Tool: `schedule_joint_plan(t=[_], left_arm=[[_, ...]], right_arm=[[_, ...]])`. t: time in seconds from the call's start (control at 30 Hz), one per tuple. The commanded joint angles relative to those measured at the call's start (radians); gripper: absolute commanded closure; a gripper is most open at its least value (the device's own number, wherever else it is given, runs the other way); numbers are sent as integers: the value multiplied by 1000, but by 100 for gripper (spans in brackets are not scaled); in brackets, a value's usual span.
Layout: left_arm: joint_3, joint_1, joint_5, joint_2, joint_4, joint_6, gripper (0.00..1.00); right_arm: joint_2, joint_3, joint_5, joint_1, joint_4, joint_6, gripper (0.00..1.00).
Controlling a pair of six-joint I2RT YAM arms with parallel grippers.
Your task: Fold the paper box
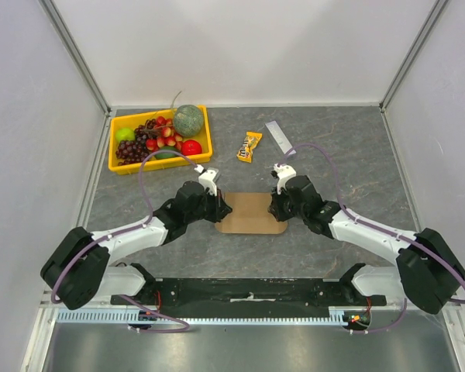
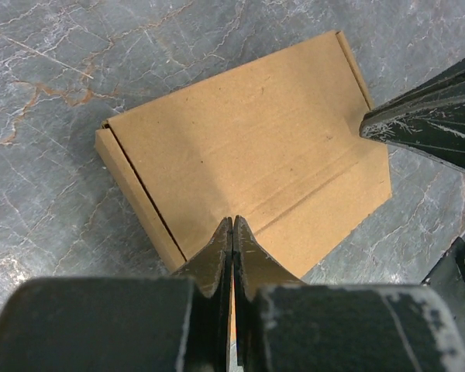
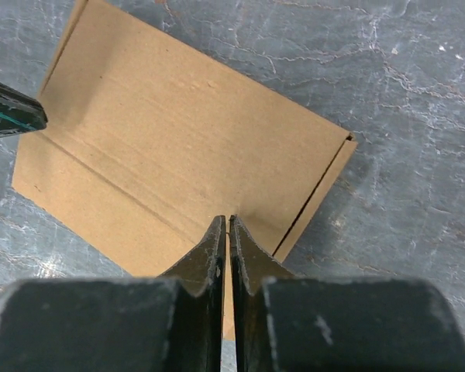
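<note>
Overhead view of a small enclosed robot workcell. Nearest the viewer, a black mounting rail (image 1: 248, 291) runs along the table's front edge, with a strip of bare metal below it. Two white and black arms are bolted to the rail and each trails a looping purple cable (image 1: 142, 186). Both arms reach inward toward the middle of the table.

The table (image 1: 356, 170) is dark grey stone-look laminate, veined with pale and rust-coloured streaks.

At its centre lies the paper box (image 1: 252, 213), plain brown corrugated cardboard, folded into a flat rectangle. It lies flat on the surface between the two arms. One side wall shows a dark seam where the lid meets it.

The left gripper (image 2: 232, 225) has its two black fingers pressed fully together, tips resting on the box's top near one edge. The right gripper (image 3: 227, 223) meets the box from the opposite side. Its fingers are drawn together with only a hairline slit between them, their tips also on the cardboard. Neither pair is clamped around anything.

Farther back, well apart from the box, are an orange snack packet (image 1: 249, 146) and a small grey bar (image 1: 277, 134). At the far left corner stands a yellow tray (image 1: 113, 147) of grapes, apples and a green melon.

Plain white walls (image 1: 240, 46) close in the back and both sides, joined by aluminium frame posts (image 1: 77, 54).
</note>
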Motion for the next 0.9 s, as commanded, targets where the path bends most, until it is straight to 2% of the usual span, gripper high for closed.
schedule_joint_plan(t=[0.0, 0.6, 0.7, 0.8, 0.87], left_arm=[[41, -5, 25, 26, 68, 33, 98], [35, -2, 30, 57, 74, 30, 98], [38, -2, 21, 34, 64, 33, 98], [55, -2, -4, -33, 16, 46, 97], [63, -2, -39, -96, -22, 52, 89]], right_arm=[[14, 30, -34, 1, 67, 8, 90], [50, 45, 3, 1, 7, -13, 87], [13, 53, 13, 1, -15, -15, 81], [-62, 65, 29, 1, -56, -19, 69], [-128, 71, 61, 1, -106, -21, 62]])
